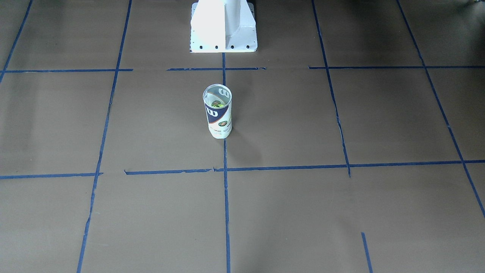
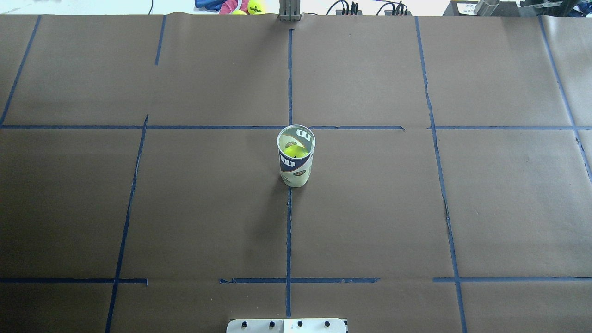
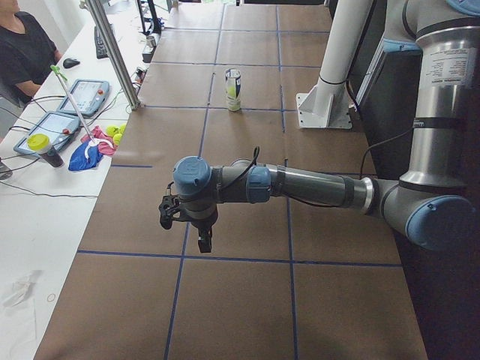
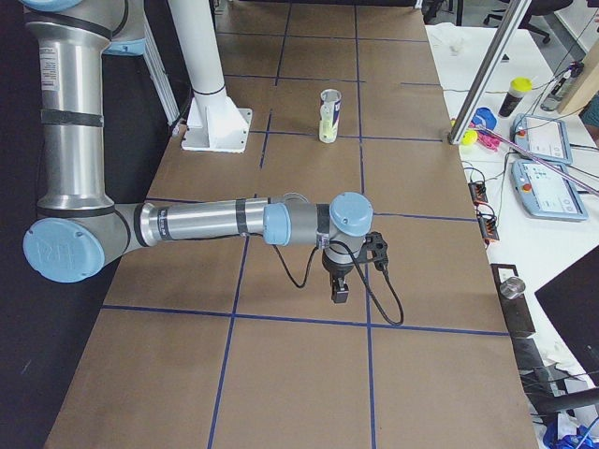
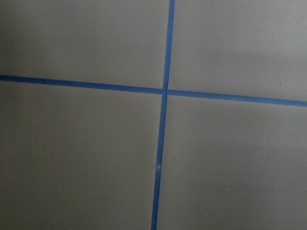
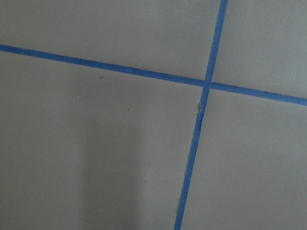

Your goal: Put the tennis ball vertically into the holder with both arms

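Observation:
The holder (image 1: 218,115) stands upright at the middle of the table, a clear can with a navy-and-white label, also seen from above (image 2: 296,166) and far off in both side views (image 3: 233,90) (image 4: 329,117). The tennis ball (image 2: 294,150) lies inside it, its yellow-green top showing through the open mouth (image 1: 216,103). My left gripper (image 3: 202,241) hangs high over the paper far from the can, at the table's left end. My right gripper (image 4: 339,292) hangs the same way at the right end. Both show only in side views, so I cannot tell whether they are open or shut.
The white pedestal base (image 1: 223,26) stands behind the can. Blue tape lines cross the brown paper (image 5: 163,91). A side bench carries tablets (image 3: 90,96), loose yellow balls (image 3: 114,133) and a metal post (image 3: 112,52); a person (image 3: 22,52) sits there.

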Robot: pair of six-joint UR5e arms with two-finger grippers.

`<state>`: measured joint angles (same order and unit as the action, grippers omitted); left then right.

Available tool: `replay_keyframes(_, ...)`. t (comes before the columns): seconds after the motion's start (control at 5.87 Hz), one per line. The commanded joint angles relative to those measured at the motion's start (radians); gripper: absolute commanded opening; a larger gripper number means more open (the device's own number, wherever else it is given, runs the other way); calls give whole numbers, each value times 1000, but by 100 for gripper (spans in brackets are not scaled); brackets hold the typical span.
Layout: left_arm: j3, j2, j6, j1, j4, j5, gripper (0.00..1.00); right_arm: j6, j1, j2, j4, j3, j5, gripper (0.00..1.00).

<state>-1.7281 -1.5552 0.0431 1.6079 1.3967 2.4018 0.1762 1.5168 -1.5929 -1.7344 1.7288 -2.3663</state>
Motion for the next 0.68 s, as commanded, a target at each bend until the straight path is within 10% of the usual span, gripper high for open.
replay_keyframes(0.0, -10, 15, 1, -6, -5, -10, 100, 159, 28, 37, -141, -2, 68, 100)
replay_keyframes(0.51, -41, 21, -122, -26, -5, -133, 100, 184, 20, 42, -142, -3, 120, 100)
